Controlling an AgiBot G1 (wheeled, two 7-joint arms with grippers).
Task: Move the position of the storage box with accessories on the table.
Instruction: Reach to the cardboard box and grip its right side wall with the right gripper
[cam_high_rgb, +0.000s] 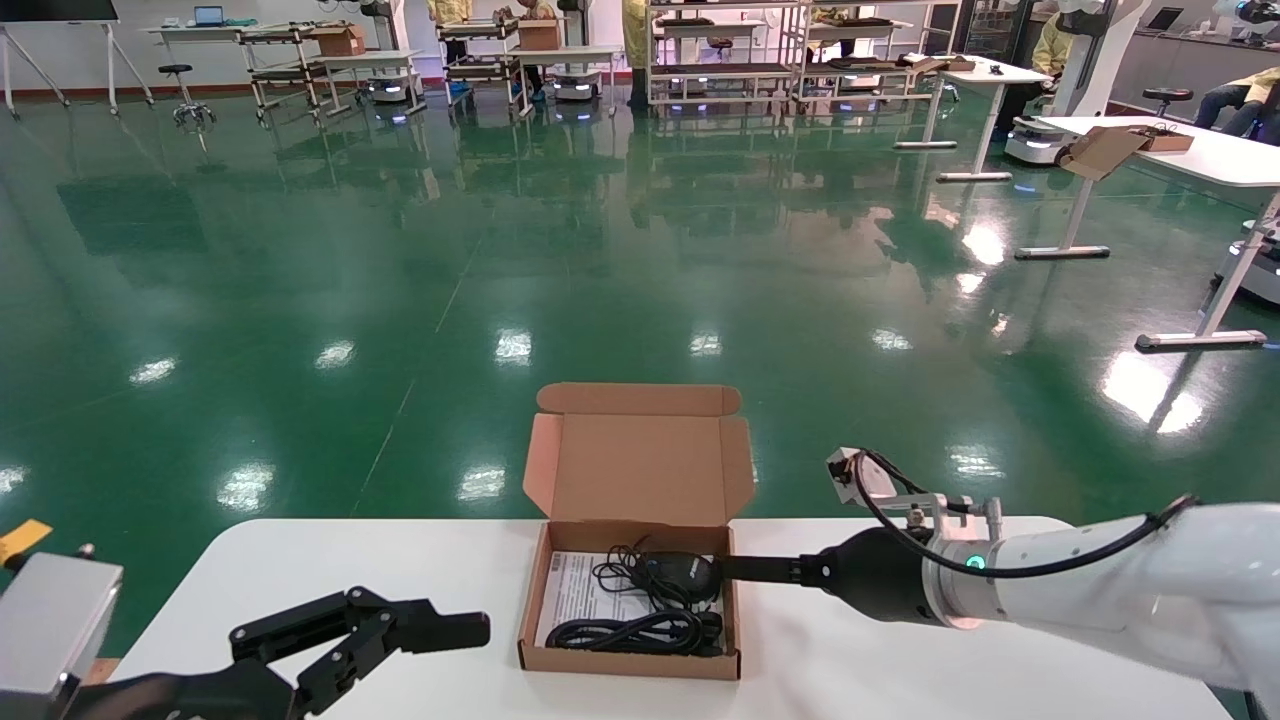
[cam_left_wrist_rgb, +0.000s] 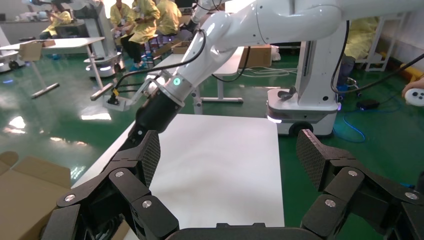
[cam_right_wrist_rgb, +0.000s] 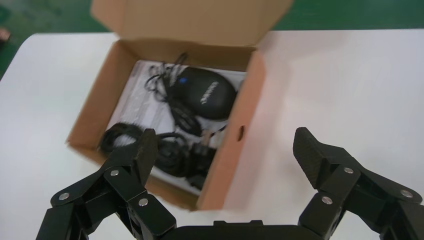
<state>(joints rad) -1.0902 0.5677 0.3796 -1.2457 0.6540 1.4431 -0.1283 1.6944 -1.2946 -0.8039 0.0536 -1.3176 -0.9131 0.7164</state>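
The storage box (cam_high_rgb: 630, 662) stands open in the middle of the white table (cam_high_rgb: 900, 660), its lid raised at the far side. Inside lie a black mouse (cam_high_rgb: 680, 575), a coiled black cable (cam_high_rgb: 635, 632) and a white leaflet (cam_high_rgb: 575, 595). My right gripper (cam_high_rgb: 735, 570) is open and straddles the box's right wall (cam_right_wrist_rgb: 235, 145): one finger is over the cable (cam_right_wrist_rgb: 170, 150), the other over bare table (cam_right_wrist_rgb: 350, 80). The mouse (cam_right_wrist_rgb: 202, 92) lies just beyond. My left gripper (cam_high_rgb: 440, 630) is open and empty, high over the table left of the box.
The table's far edge runs just behind the box lid, with green floor beyond. White desks (cam_high_rgb: 1200, 160) with a cardboard carton (cam_high_rgb: 1105, 150) stand far right. In the left wrist view a robot base (cam_left_wrist_rgb: 305, 105) stands past the table end.
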